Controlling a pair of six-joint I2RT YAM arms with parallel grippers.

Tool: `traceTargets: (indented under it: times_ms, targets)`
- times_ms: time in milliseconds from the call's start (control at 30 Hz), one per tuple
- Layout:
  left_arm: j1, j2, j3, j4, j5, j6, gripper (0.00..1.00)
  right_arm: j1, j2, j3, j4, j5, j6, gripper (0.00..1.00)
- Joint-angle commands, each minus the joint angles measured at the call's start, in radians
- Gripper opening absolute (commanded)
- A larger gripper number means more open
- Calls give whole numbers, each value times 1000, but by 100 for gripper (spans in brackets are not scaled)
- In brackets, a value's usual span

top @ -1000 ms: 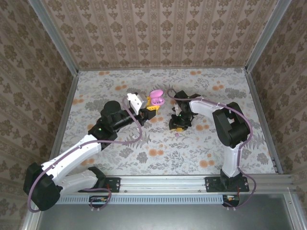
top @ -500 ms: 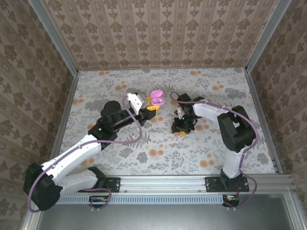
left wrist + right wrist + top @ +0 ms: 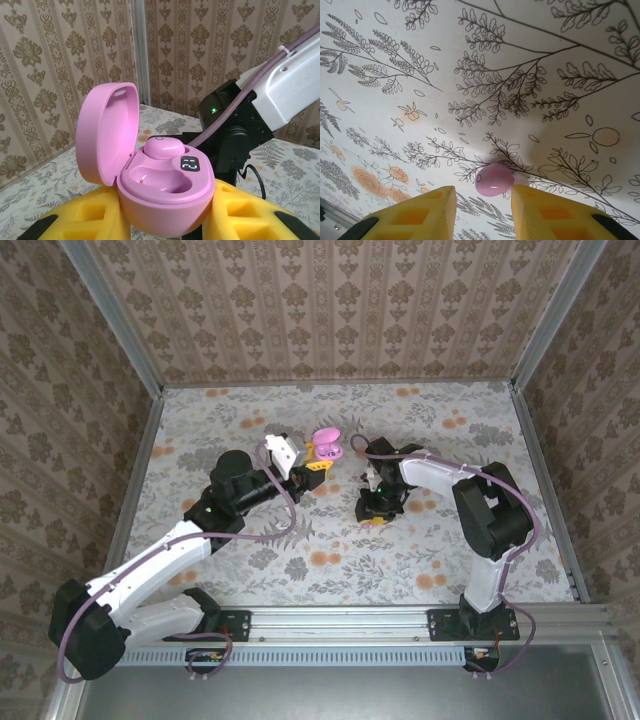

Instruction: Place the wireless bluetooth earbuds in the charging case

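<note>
My left gripper (image 3: 318, 462) is shut on the pink charging case (image 3: 328, 447), holding it up near the table's middle with its lid open. In the left wrist view the case (image 3: 167, 200) sits between the yellow fingers (image 3: 85, 220). One pink earbud (image 3: 162, 147) rests in its far slot; the near slot is bare. In the right wrist view a second pinkish-purple earbud (image 3: 494, 179) lies on the table just past my right gripper (image 3: 483, 192). Its yellow fingertips (image 3: 427, 205) stand apart on either side without touching it. From above, the right gripper (image 3: 373, 512) points down at the table, right of the case.
The floral table cover (image 3: 300, 560) has orange flower prints (image 3: 322, 558). Patterned walls and a metal frame (image 3: 140, 430) enclose it on three sides. The right arm's black wrist (image 3: 240, 135) stands close behind the held case.
My right gripper has shifted slightly nearer to the earbud on the table, and its elbow swung right. The left arm and the case have not moved.
</note>
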Motion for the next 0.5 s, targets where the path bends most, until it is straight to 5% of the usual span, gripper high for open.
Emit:
traceTargets:
  times_ms: [0, 467]
  targets:
    - [-3, 1, -2, 30, -2, 16, 34, -5, -25, 31, -31, 24, -8, 37]
    - [-3, 16, 6, 37, 9, 15, 34, -7, 29, 26, -3, 21, -5, 38]
